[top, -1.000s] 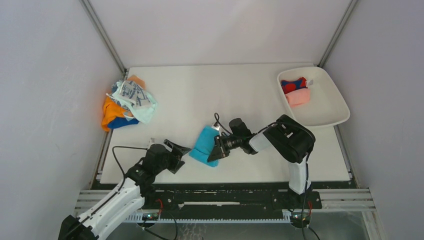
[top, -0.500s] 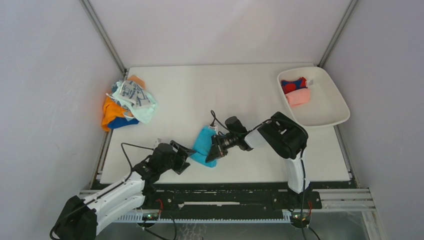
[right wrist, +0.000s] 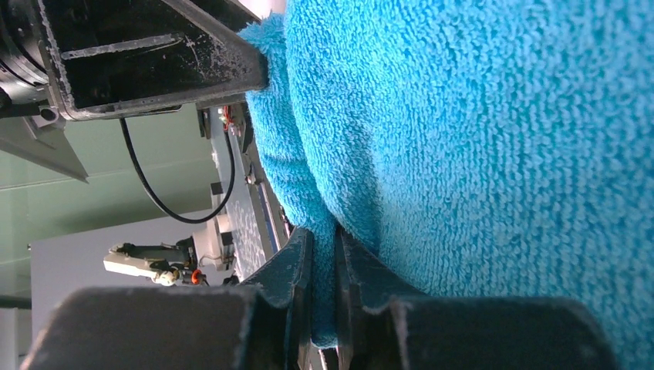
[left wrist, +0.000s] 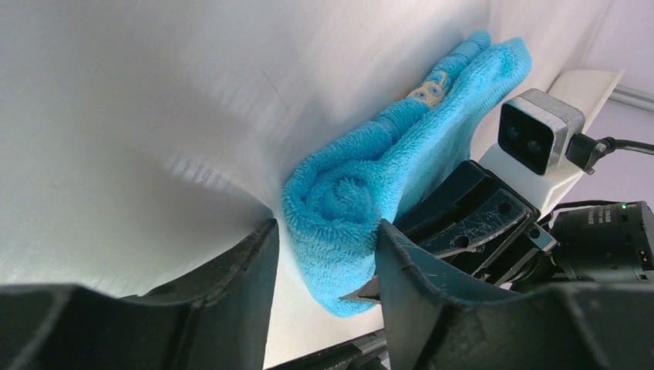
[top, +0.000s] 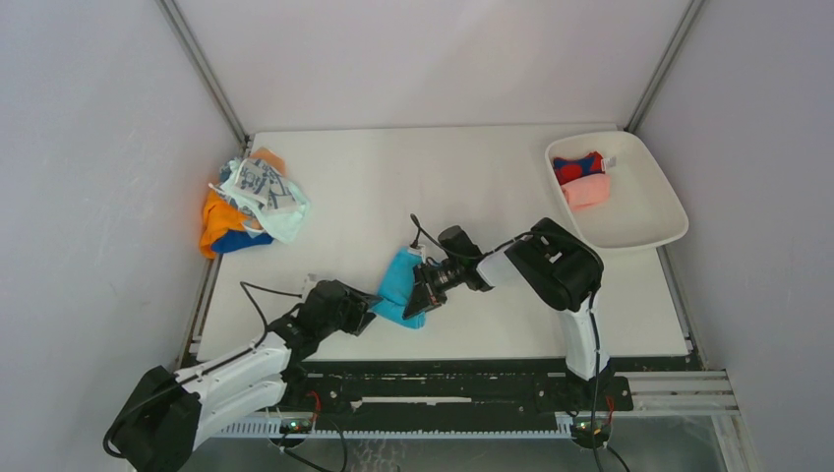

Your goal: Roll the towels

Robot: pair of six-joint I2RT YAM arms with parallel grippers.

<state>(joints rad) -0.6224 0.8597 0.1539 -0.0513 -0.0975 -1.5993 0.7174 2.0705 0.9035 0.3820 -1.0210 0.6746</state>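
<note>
Pinching blue towel [top: 396, 283] with right gripper [top: 420, 293] jaws, straddling its roll with spread left gripper [top: 368, 311]; leaving pile [top: 251, 202] unrolled.

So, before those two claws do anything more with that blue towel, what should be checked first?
1. Is the right gripper pinching a fold of the bright blue terry towel? Ok, its jaws are shut on it.
2. Is the left gripper straddling the towel's rolled end? Ok, one finger on each side.
3. Is the left gripper squeezing firmly? Not yet.
4. Is the roll wound tight? Ok at the near end, where a spiral shows; the far end, cannot tell.
5. Is the heap of loose coloured towels apart from both arms? Ok, it lies at the table's left edge.
6. Does the white plastic tray have room? Ok, most of it is bare.
</note>
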